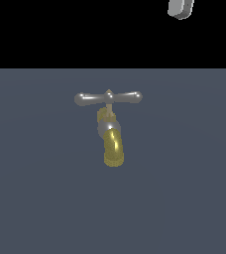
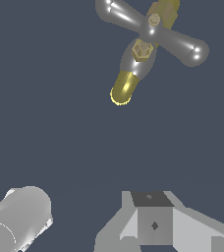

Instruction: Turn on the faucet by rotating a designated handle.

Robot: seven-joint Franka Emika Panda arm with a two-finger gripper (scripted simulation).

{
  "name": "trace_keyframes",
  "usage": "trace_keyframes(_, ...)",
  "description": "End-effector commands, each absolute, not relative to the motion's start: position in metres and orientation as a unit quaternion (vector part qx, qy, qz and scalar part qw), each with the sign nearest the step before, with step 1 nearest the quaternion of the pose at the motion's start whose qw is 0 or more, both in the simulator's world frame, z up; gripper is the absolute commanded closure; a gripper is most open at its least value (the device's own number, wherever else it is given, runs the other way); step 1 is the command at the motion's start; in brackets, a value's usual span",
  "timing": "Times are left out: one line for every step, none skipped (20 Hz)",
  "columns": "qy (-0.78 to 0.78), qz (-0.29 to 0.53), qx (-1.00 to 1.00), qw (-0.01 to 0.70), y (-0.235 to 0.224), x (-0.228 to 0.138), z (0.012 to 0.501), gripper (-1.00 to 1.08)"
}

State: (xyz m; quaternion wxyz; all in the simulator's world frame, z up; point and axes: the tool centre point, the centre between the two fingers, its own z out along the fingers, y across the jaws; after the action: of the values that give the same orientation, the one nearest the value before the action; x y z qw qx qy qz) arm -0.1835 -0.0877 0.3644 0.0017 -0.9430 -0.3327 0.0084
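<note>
One step in hand, by the look of it: the approach, with nothing touched yet. Nearest on the grey floor (image 1: pixel 35 198), about mid-scene, the faucet (image 1: pixel 110 130), with its brass spout (image 1: pixel 113 146) curving down toward the near side. Just behind and above that, the handle (image 1: pixel 108 97): a silver crossbar lying level on a thin brass stem, one rounded end toward the exterior view's left, the other toward the exterior view's right. Farthest off, high toward the exterior view's right and well apart from the faucet, only a grey sliver of the gripper (image 1: pixel 180 9), cut by the frame edge. Cannot tell whether spread or pressed together, with the fingertips not clearly shown in either view.

To do it well:
- Bring the gripper down and across to one bulbous end of the crossbar, not the middle, for better leverage.
- Keep clear of the spout and the stem on the way in.
- Meet the end level with the bar and press sideways.
- Sweep in an arc around the stem rather than a straight line, or risk sliding off the rounded tip.

Probably no pinch needed, a steady push being enough.
</note>
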Motion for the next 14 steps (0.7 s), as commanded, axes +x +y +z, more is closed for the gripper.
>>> trace_keyframes(-0.361,0.008,-0.933,0.001,-0.093,-0.176,0.355,1.08)
trace_keyframes(-0.372,0.008,-0.928,0.001,-0.095,-0.173,0.351,1.08)
trace_keyframes(-0.382,0.008,-0.924,0.001,-0.097,-0.169,0.347,1.08)
trace_keyframes(-0.393,0.008,-0.92,0.001,-0.098,-0.166,0.343,1.08)
trace_keyframes(-0.404,0.008,-0.915,0.0,-0.1,-0.163,0.339,1.08)
trace_keyframes(-0.414,0.008,-0.91,0.0,-0.101,-0.159,0.335,1.08)
trace_keyframes(-0.424,0.007,-0.905,0.0,-0.103,-0.156,0.332,1.08)
trace_keyframes(-0.435,0.007,-0.901,0.0,-0.104,-0.153,0.328,1.08)
trace_keyframes(-0.445,0.007,-0.896,0.0,-0.106,-0.149,0.324,1.08)
trace_keyframes(-0.455,0.007,-0.89,-0.001,-0.107,-0.146,0.32,1.08)
trace_keyframes(-0.465,0.007,-0.885,-0.001,-0.108,-0.142,0.317,1.08)
trace_keyframes(-0.475,0.007,-0.88,-0.001,-0.109,-0.139,0.313,1.08)
trace_keyframes(-0.485,0.007,-0.875,-0.001,-0.11,-0.135,0.309,1.08)
trace_keyframes(-0.495,0.007,-0.869,-0.001,-0.111,-0.132,0.306,1.08)
